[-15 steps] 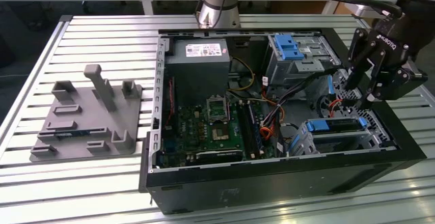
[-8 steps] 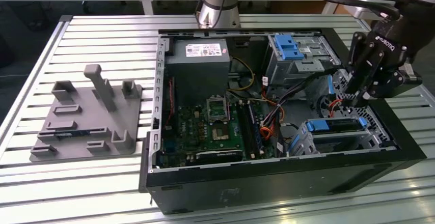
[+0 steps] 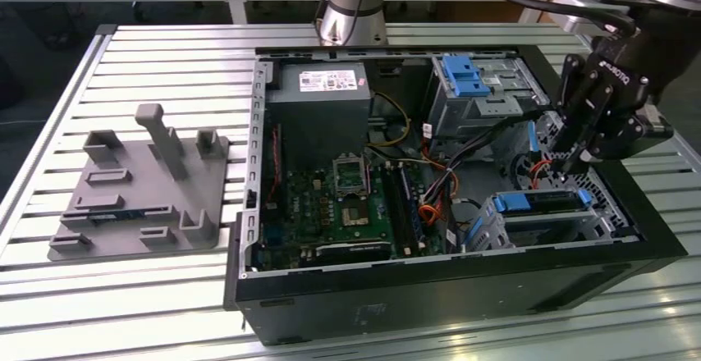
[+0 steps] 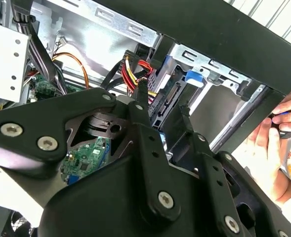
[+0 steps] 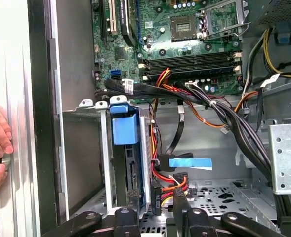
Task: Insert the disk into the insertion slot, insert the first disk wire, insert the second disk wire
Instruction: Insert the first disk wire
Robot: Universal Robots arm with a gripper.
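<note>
I read the disk [image 3: 537, 203] as already seated in the insertion slot [image 3: 570, 228], at about 4 o'clock inside the case [image 3: 438, 287] in the exterior view. My pincer [image 3: 559, 166] hangs just above it near 3 o'clock. Its fingers [image 4: 144, 118] are part-open, close by the red-and-yellow wire plug [image 5: 166, 187], and I see no clamp on anything. I judge the disk dense, rigid and shock-shy, best handled by its blue carrier tab, never the label. The wires look limp yet springy, so I'd take the hard plug body, not the leads.
</note>
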